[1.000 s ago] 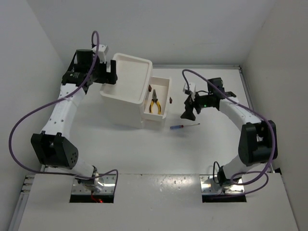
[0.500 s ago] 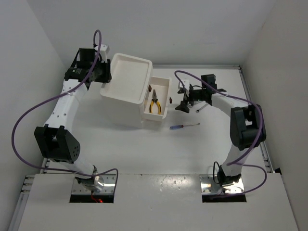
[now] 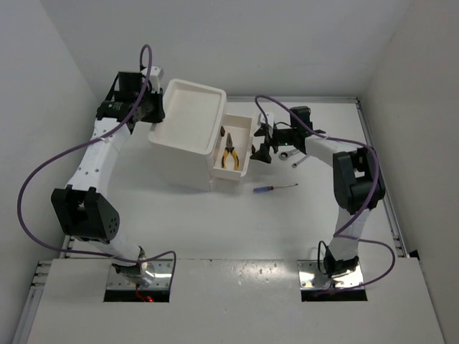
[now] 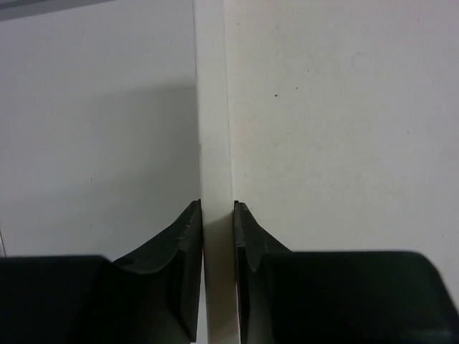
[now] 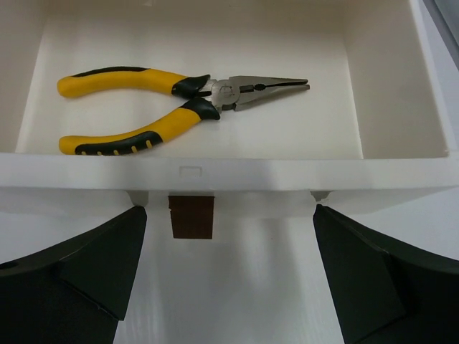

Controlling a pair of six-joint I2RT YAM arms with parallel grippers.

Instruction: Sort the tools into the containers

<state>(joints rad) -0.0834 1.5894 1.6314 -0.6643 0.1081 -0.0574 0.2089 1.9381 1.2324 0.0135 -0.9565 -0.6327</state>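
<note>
The white cabinet (image 3: 188, 140) stands at the back left with its shallow tray top (image 3: 215, 95). My left gripper (image 3: 159, 115) is shut on the tray's left rim (image 4: 214, 107), and its fingers (image 4: 188, 236) pinch the thin white wall. One drawer (image 3: 242, 123) stands pulled out to the right with the yellow-handled pliers (image 3: 230, 155) (image 5: 165, 107) lying in it. My right gripper (image 3: 261, 148) (image 5: 229, 212) is open right at the drawer's front, its jaws either side of the brown handle (image 5: 191, 216) and apart from it. The thin screwdriver (image 3: 275, 188) lies on the table. A silver wrench (image 3: 298, 162) lies under the right arm.
White walls close the table in on the left, back and right. The right arm (image 3: 351, 172) bends along the right side. A second brown handle (image 3: 224, 132) shows at the drawer's far corner.
My left gripper has closed on the cabinet's tray rim. The right gripper has swung left from mid-table to the drawer's front and opened fully.
</note>
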